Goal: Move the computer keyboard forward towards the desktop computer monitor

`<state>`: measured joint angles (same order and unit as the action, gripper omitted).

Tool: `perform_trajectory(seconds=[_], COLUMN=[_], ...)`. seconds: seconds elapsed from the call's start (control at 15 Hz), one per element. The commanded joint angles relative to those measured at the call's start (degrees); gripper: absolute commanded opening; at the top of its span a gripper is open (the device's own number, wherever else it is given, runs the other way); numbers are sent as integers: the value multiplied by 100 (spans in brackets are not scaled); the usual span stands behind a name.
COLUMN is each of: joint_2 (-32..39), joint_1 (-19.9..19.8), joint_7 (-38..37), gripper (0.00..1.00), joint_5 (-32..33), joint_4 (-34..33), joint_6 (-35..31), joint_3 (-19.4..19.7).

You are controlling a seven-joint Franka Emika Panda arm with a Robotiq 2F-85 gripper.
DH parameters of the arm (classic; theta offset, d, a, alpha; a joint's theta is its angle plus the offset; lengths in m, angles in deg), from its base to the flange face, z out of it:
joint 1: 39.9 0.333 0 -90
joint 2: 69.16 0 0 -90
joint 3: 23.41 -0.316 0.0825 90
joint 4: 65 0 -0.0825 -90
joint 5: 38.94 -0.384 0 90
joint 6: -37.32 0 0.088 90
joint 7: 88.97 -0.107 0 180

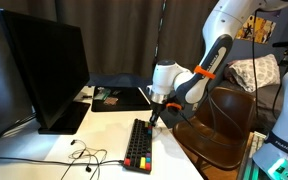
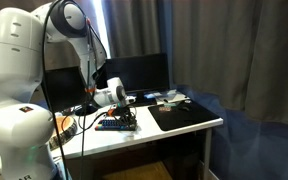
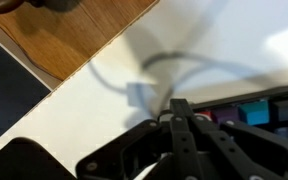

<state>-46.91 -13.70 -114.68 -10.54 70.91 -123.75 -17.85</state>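
The computer keyboard (image 1: 140, 143) is long, narrow and black with a strip of red, yellow and green keys at its near end. It lies on the white desk in front of the desktop computer monitor (image 1: 44, 70). In an exterior view the keyboard (image 2: 115, 123) lies under the arm and the monitor (image 2: 134, 73) stands behind. My gripper (image 1: 155, 116) presses down at the keyboard's far right edge. In the wrist view its fingers (image 3: 179, 112) are closed together against the keyboard's edge (image 3: 254, 110), holding nothing.
A flat black mat (image 1: 121, 99) with small items lies beyond the keyboard; it also shows in an exterior view (image 2: 182, 114). A cable and earphones (image 1: 84, 155) lie on the white desk (image 1: 44, 150). A wooden chair (image 1: 224, 125) stands beside the desk edge.
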Motion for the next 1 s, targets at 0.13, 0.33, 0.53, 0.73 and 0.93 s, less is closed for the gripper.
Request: perform_trajectory(seconds=[0.13,0.33,0.53,0.73,0.93], joint_2=[322,459,605,726,815], joint_1=[151,123,132,145,111], joint_7=[-83,-6,174,321,491], gripper=[0,0,0,0,0], joint_5=[268,214,70,42,-45], joint_4=[-469,-713,-976,-1226,-1427], joint_6=[-342,-263,-180,-123,-34], joint_3=[107,47,7,-24,-92])
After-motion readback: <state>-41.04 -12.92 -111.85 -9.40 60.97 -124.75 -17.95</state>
